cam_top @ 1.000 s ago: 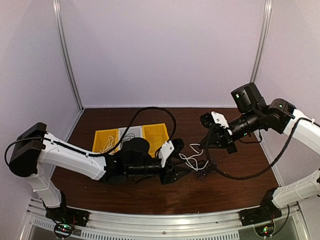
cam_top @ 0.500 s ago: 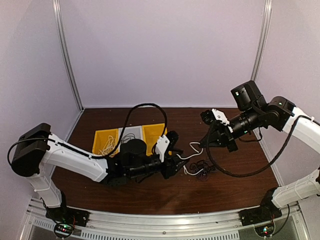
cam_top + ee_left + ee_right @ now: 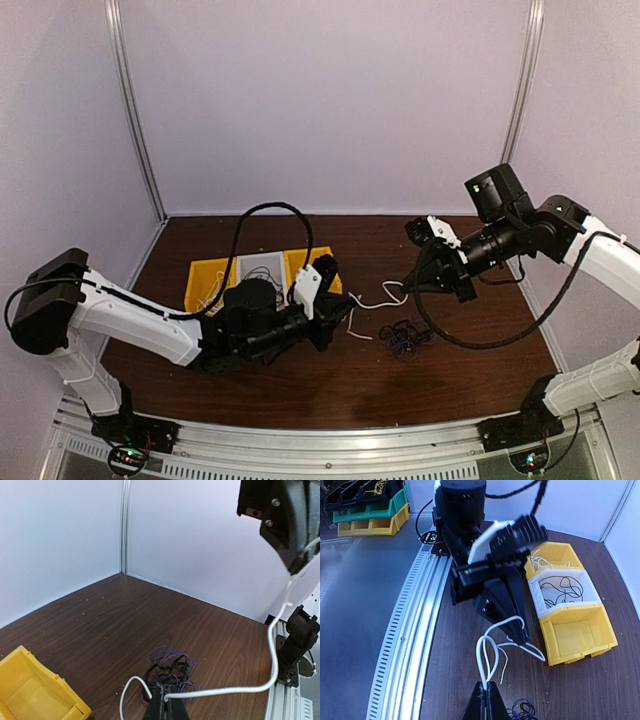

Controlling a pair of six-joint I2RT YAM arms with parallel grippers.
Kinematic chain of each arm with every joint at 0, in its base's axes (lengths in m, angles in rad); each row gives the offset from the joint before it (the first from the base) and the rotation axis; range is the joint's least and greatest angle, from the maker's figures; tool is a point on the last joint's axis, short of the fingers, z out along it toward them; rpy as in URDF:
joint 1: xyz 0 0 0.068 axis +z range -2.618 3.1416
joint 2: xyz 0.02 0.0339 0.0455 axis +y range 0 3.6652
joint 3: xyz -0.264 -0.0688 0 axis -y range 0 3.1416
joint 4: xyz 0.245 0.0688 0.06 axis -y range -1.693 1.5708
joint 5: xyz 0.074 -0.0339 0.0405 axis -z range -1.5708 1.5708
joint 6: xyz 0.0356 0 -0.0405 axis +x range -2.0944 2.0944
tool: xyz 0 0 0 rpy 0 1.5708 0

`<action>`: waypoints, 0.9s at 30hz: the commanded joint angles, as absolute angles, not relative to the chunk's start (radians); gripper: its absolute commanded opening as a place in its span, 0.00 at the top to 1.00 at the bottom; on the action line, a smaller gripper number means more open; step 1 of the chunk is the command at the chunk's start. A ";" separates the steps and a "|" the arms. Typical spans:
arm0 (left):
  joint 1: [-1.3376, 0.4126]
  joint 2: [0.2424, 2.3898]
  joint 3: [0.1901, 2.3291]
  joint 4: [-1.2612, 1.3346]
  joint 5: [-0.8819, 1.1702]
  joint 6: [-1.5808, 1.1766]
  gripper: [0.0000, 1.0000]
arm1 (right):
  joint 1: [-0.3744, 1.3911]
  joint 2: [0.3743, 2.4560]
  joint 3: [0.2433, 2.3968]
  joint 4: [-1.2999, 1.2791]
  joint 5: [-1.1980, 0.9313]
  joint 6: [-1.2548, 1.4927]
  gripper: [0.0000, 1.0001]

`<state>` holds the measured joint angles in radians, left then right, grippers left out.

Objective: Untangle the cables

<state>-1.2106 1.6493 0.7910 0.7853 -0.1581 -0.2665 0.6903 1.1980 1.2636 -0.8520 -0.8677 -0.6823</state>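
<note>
The left gripper [image 3: 166, 706] and the right gripper [image 3: 487, 700] each pinch the white cable [image 3: 220, 692] running between them, with a dark cable tangle [image 3: 170, 666] lying on the table [image 3: 100, 625].

a robotics lab test cell: plain white panel walls [image 3: 330, 100] on aluminium posts [image 3: 135, 110] enclose the wooden table [image 3: 300, 395] on three sides, a slotted aluminium rail [image 3: 330, 447] edges its near side, and stacked parts bins [image 3: 370, 510] sit beyond that edge.
</note>
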 commanded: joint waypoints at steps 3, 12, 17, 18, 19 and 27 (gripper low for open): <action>-1.196 1.472 0.754 0.765 -0.315 -0.191 1.00 | 0.574 1.158 1.138 -0.716 -0.865 -0.644 1.00; -1.110 1.248 0.737 0.459 -0.401 -0.196 1.00 | 0.487 1.178 1.029 -0.527 -0.816 -0.538 0.84; -1.075 1.176 0.794 0.243 -0.435 -0.234 1.00 | 0.486 1.218 0.971 -0.473 -0.867 -0.525 0.70; -1.069 1.163 0.807 0.199 -0.443 -0.240 1.00 | 0.487 1.222 0.960 -0.460 -0.867 -0.522 0.69; -1.062 1.152 0.820 0.157 -0.450 -0.247 1.00 | 0.485 1.227 0.949 -0.449 -0.865 -0.523 0.69; -0.993 1.084 0.903 -0.167 -0.531 -0.345 1.00 | 0.487 1.262 0.847 -0.388 -0.731 -0.569 0.66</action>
<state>-1.0248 1.1206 0.8597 0.0132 -0.4591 -0.2665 0.4881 1.2430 0.8890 -0.4416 -0.8143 -0.5457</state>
